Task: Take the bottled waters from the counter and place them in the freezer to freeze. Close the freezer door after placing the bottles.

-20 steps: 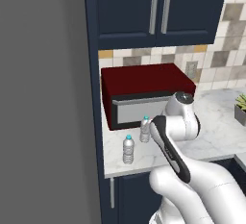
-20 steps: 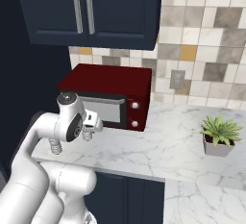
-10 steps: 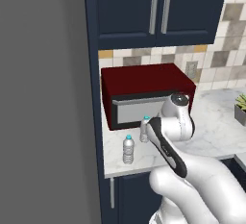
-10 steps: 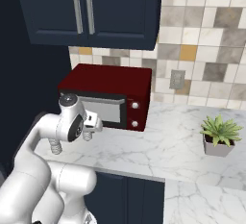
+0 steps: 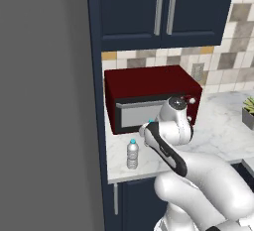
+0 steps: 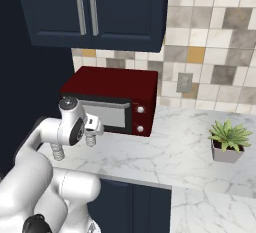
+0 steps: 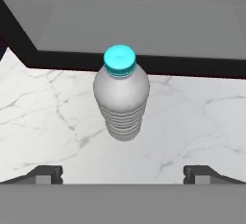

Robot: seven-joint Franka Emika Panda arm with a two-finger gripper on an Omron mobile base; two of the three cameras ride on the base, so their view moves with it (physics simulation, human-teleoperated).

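bottle (image 7: 121,98): upright on counter (image 7: 192,122), dead ahead of my gripper (image 7: 123,172), centred between tips
fingers: spread wide, empty

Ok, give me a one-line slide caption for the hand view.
Open end effector lined up above a blue-capped water bottle standing upright on the marble counter.

I saw a clear ribbed bottle (image 7: 121,100) with a light blue cap standing on the white counter (image 7: 202,122) veined in grey. The microwave (image 5: 149,96) was dark red with a grey door, under navy cabinets (image 5: 163,9). The backsplash (image 6: 220,42) was a patchwork of beige, grey, white and orange tiles, and a green plant (image 6: 229,134) sat in a grey pot.
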